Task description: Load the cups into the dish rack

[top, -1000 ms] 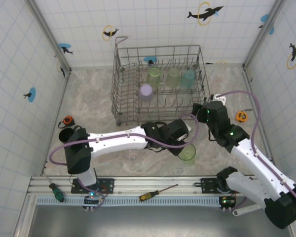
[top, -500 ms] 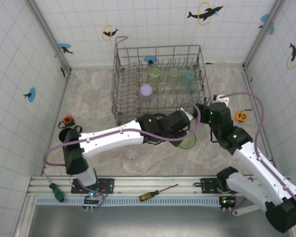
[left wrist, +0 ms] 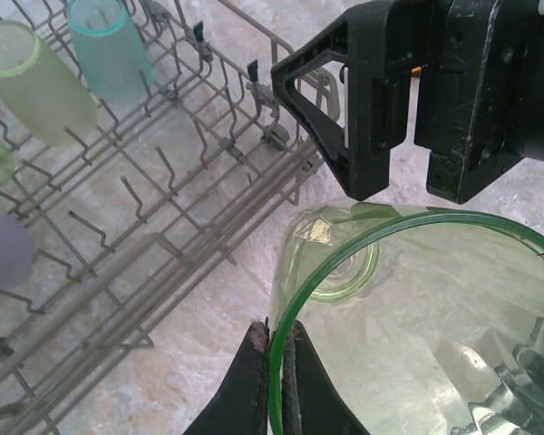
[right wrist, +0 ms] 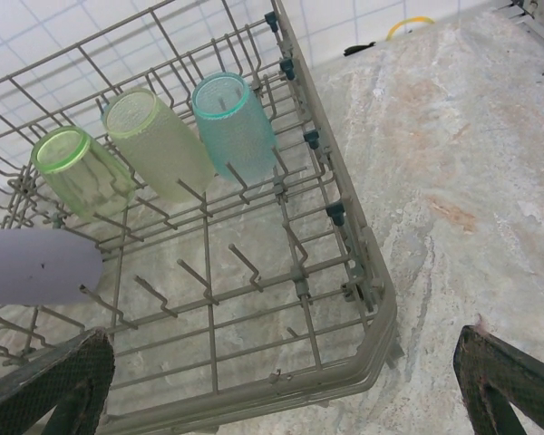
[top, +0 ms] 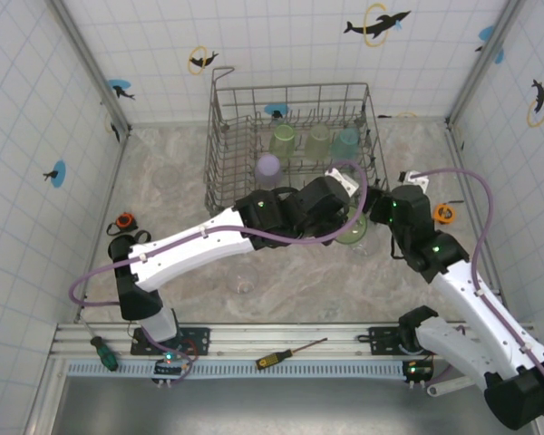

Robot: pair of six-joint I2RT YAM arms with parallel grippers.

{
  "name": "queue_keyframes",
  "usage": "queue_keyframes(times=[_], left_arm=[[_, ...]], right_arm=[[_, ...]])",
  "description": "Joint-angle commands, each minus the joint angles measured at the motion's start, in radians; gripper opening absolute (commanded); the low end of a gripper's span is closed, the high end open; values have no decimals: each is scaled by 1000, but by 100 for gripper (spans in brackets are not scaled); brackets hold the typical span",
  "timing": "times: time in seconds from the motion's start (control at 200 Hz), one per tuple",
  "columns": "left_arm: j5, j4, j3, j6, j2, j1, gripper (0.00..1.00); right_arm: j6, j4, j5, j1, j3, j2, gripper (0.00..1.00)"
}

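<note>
Left pincer: my fingertips are pinched together on the rim of a pale green cup, one tip inside the wall and one outside.
Held cup: it hangs from that grip, tilted, with its open mouth turned towards my wrist camera. From above it sits just off the near right corner of the dish rack, outside the wires.
Right pincer: my jaws stand spread as wide as they go, with nothing between them. They point down at the rack's near right corner.
The two pincers: they are close together, the right one just beyond the held cup's rim in the left wrist view.
Dish rack: it stands on the marbled table towards the back wall, its tall wire sides upright.
Cups already loaded: three lie in a row over the tines near the far side, a green one, a paler green one and a teal one. A lavender cup sits one row nearer, to the left.
Table: a faint shape near my left arm may be a clear cup, but I cannot be sure from above.
Near rail: a yellow-handled screwdriver lies between my two bases.
</note>
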Motion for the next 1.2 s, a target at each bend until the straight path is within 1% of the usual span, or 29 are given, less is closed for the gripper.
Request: queue_keyframes(times=[0.0,0.095,0.19,0.365,0.555,0.671,0.736,0.916,1.006,1.071,1.126,1.141,1.196], left_arm=[[-46,10,46,43,-24,23,0],[-46,19,45,47,-31,59,0],[-22,46,40,46,-41,102,0],[9,92,45,58,-53,184,0],[6,97,85,84,-51,258,0],[8,135,84,93,-66,298,0],[29,164,72,95,-71,334,0],[185,190,52,72,-42,479,0],[229,200,57,65,-14,534,0],[312,223,56,28,6,596,0],[417,254,49,-2,22,654,0],[446,268,44,-40,26,669,0],[539,326,14,-93,34,720,0]], right_arm=[[-1,6,-32,-15,39,-11,100],[5,16,-60,-37,42,-4,100],[13,50,-135,-74,52,12,100],[14,69,-218,-132,110,85,100],[33,128,-295,-158,130,133,100],[33,148,-323,-167,153,166,100],[36,166,-356,-179,158,185,100],[64,247,-477,-227,151,239,100],[94,292,-547,-259,151,284,100],[113,331,-598,-274,151,319,100],[130,360,-626,-281,151,344,100],[136,369,-633,-282,150,351,100],[161,405,-664,-287,148,376,100]])
